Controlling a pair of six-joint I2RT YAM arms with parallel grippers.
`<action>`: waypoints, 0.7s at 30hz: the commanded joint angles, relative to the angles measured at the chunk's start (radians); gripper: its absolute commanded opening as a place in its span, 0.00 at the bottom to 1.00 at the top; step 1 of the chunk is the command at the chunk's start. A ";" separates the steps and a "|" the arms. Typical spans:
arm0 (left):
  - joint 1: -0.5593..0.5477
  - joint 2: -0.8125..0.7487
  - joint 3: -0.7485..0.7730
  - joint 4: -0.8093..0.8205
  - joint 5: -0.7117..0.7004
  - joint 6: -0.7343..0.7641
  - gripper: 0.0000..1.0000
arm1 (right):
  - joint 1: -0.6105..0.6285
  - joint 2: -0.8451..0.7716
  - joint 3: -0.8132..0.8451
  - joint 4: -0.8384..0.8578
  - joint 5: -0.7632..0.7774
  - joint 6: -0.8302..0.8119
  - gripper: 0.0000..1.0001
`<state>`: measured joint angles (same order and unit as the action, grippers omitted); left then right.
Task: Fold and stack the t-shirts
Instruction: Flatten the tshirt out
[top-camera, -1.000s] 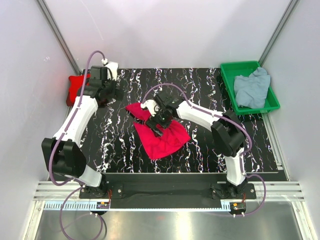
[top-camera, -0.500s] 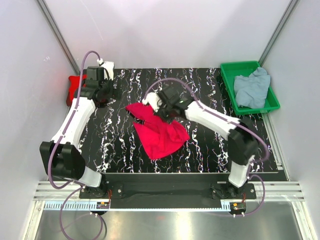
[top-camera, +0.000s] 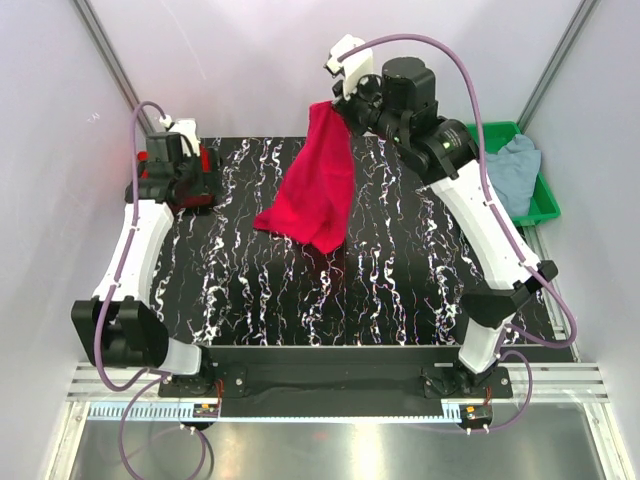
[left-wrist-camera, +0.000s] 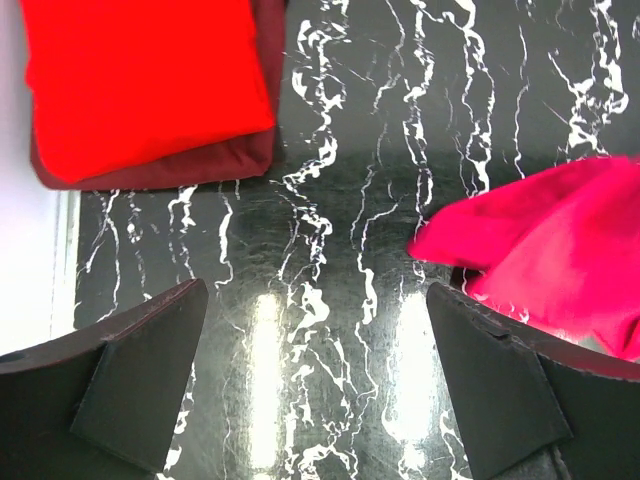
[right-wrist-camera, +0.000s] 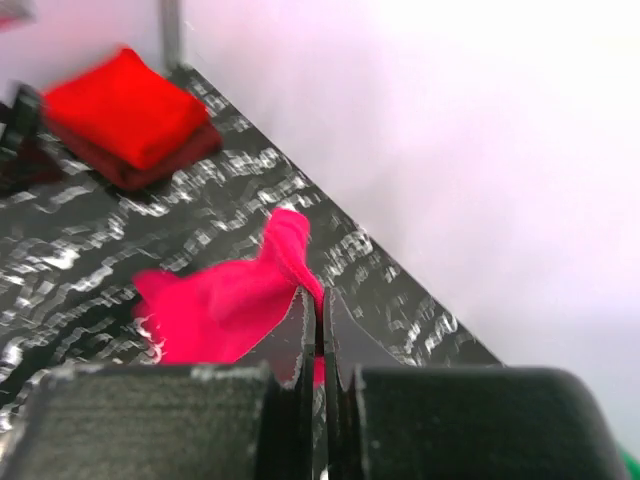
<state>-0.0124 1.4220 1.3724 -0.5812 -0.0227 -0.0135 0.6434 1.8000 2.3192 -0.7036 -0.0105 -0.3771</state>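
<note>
— Where is the crimson t-shirt (top-camera: 320, 185) at this point?

— Mostly off the desk (top-camera: 400, 290). It hangs in a long loose drape over the far middle, pinched at its top edge by the right jaws. Those are closed tight on the cloth, and the right wrist view shows barely a slit between them. I cannot tell whether its lowest corner touches the desk.

— And the left jaws?

— Spread wide with nothing in them, hovering at the far left, just beside the folded red t-shirts (left-wrist-camera: 150, 80).

— So some of the job is done?

— I judge so. That pile looks like two shirts, a bright red one lying askew on a darker one, both folded. The hanging one shows no fold at all, so it has to be laid flat, folded and carried over to the pile.

— Anything else left?

— A grey-blue t-shirt (top-camera: 518, 175) lies crumpled in the green tray (top-camera: 545, 205) at the far right, well apart from the rest. By my reckoning, roughly half the work remains.
</note>
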 joint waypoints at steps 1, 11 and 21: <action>0.011 -0.067 0.033 0.029 0.017 -0.022 0.99 | 0.036 0.053 0.074 -0.059 -0.086 0.023 0.00; 0.092 -0.084 0.008 0.038 0.017 -0.069 0.99 | 0.154 0.036 0.132 -0.125 -0.341 0.055 0.00; 0.146 -0.101 -0.012 0.034 0.015 -0.097 0.99 | 0.308 0.216 0.447 0.016 -0.460 0.179 0.00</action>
<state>0.1207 1.3636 1.3716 -0.5816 -0.0185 -0.0959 0.9207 2.0453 2.6900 -0.7876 -0.4061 -0.2615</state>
